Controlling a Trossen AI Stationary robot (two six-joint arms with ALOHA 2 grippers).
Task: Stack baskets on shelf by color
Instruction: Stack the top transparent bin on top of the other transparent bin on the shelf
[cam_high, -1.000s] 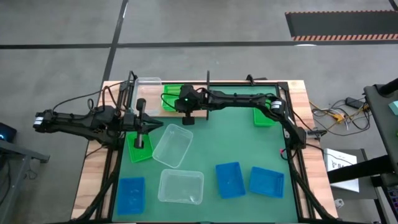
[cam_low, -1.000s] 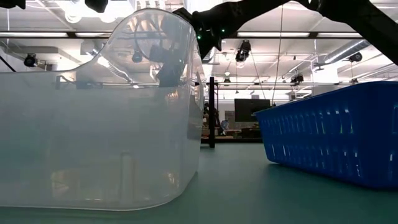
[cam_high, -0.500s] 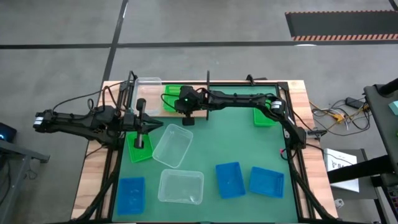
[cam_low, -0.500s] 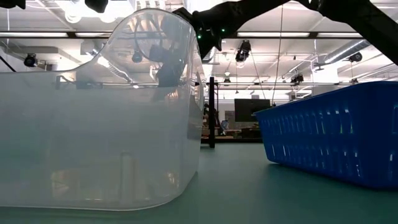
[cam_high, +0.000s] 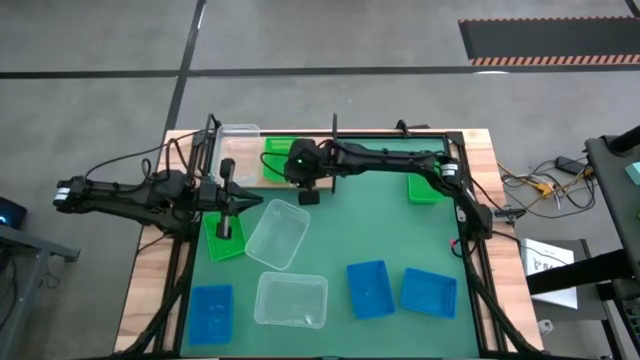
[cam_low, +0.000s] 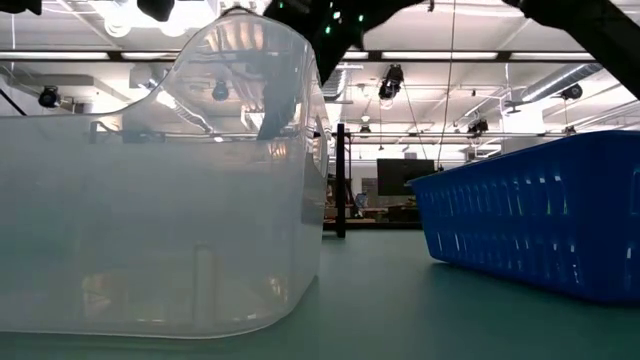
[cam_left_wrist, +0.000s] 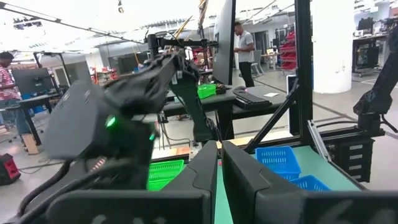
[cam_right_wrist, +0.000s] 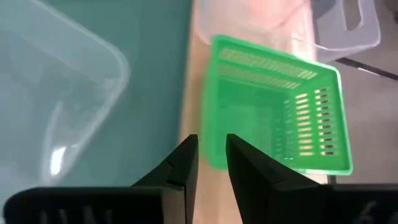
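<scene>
Green basket (cam_right_wrist: 280, 112) just beyond R gripper (cam_right_wrist: 211, 152)

In the low view, we find the clear basket (cam_low: 160, 190) cut off at the left edge and the blue basket (cam_low: 540, 225) cut off at right. In the high view, the right arm hides part of the green basket (cam_high: 280, 158) at upper centre. The right wrist view crops another clear basket (cam_right_wrist: 345, 25) at top right.
</scene>
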